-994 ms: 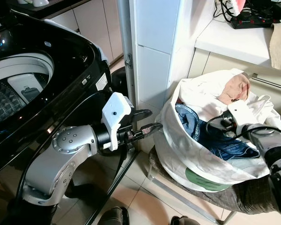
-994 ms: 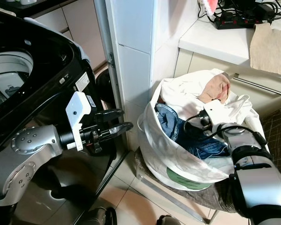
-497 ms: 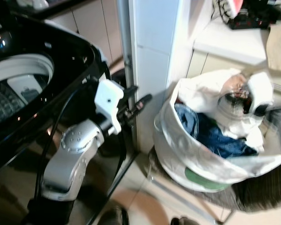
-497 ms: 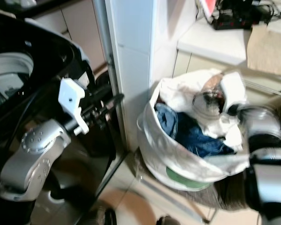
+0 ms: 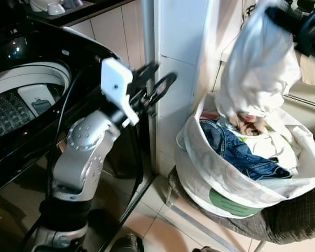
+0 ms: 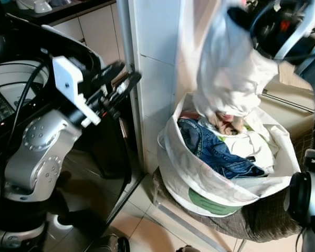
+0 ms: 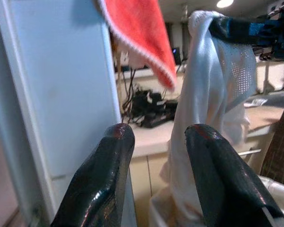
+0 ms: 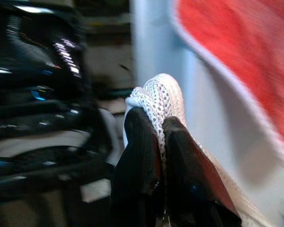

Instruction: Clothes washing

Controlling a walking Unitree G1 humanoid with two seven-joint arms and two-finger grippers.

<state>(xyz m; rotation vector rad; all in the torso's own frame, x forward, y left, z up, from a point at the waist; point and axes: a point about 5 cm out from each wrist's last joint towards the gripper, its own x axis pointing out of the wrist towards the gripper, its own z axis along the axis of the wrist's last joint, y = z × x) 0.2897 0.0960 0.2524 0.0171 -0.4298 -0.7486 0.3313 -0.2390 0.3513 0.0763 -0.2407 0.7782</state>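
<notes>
Above the laundry bag (image 5: 226, 181) | right gripper (image 8: 154, 137) pinches white mesh-knit garment (image 5: 257, 68), hanging in a long crumpled drape | denim jeans (image 5: 236, 152) bunched inside bag | left gripper (image 7: 156, 142) spread wide, empty, beside glossy black washing machine (image 5: 52, 47)

Your right gripper (image 8: 154, 137) is now up high to the right, out of the laundry bag (image 5: 220, 178), its jaws pinching a white mesh garment (image 5: 260, 68) that hangs below it. Your left gripper (image 5: 156, 84) has risen beside the washing machine (image 5: 37, 105).
</notes>
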